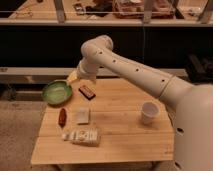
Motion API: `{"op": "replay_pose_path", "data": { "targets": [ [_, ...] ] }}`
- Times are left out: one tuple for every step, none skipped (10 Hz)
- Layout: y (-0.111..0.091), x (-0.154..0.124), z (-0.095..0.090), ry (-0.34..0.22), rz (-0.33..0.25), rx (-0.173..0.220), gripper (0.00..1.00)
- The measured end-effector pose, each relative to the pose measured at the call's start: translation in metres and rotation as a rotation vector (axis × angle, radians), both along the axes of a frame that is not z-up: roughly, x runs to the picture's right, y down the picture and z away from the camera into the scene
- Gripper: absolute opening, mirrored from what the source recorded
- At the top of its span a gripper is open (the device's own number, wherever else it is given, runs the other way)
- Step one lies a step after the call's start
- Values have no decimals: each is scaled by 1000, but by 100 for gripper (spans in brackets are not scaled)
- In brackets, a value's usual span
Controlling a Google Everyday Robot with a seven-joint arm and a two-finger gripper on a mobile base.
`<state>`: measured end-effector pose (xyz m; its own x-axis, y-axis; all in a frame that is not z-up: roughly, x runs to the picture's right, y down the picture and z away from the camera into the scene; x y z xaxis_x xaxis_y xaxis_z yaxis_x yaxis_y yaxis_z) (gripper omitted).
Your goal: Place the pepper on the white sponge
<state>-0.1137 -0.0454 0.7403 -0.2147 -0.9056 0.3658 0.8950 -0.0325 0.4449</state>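
Observation:
The dark red pepper (62, 116) lies on the wooden table (120, 142) at the left, lengthwise towards me. The white sponge (83, 115) lies flat just right of it, a small gap between them. My gripper (73, 77) is at the end of the white arm, above the table's back left corner, between the green bowl and the dark brown block. It is well behind the pepper and the sponge and touches neither.
A green bowl (56, 92) sits at the back left. A dark brown block (87, 92) lies right of it. A clear-and-white bottle (82, 135) lies in front of the sponge. A white cup (148, 111) stands at the right. My arm spans the table's back right.

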Motion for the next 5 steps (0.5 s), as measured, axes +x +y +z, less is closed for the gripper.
{"op": "replay_pose_path", "data": {
  "targets": [
    [0,0,0,0,0,1,80],
    [0,-2,0,-2,-3,0,80],
    [1,-1,1,4,-4,0,80],
    [5,6,6,55,-14,-12,80],
    [13,6,12,104,-35,-26,80]
  ]
}}
